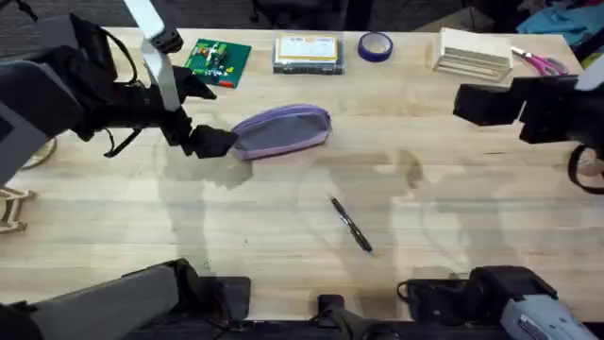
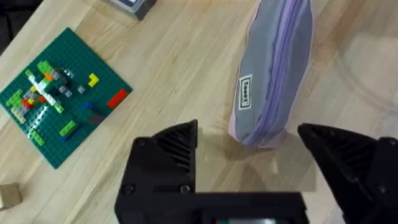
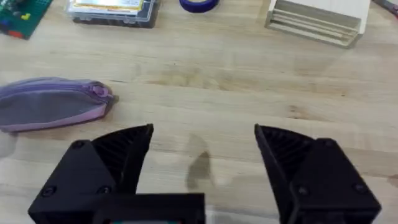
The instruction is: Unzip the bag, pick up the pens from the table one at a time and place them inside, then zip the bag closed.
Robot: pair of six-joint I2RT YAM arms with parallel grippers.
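Pale joined planks form the table (image 1: pixel 283 236), which spans the overhead view. Both arms reach in from the sides: the left arm crosses the upper left, the right arm enters at the far right edge.

The bag (image 1: pixel 281 130) lies on its side left of centre, lilac with a grey panel, zip closed along its length and the pull at the end facing the right arm. A small label sits near the end nearest the left gripper.

The left gripper (image 1: pixel 215 142) sits at the bag's left end. Its jaws are open, one finger to each side of that end in the left wrist view; contact with the fabric cannot be confirmed.

The right gripper (image 3: pixel 204 146) hangs above bare wood, well apart from the bag, jaws open and holding nothing.

The pen (image 1: pixel 351 225) lies flat on the table, diagonal, below and to the right of the bag, clear of both grippers.

Along the far edge, left to right: a green brick plate (image 1: pixel 218 60), a clear box (image 1: pixel 307 53), a tape roll (image 1: pixel 375 45), a wooden block (image 1: pixel 472 55) and scissors (image 1: pixel 540 64).
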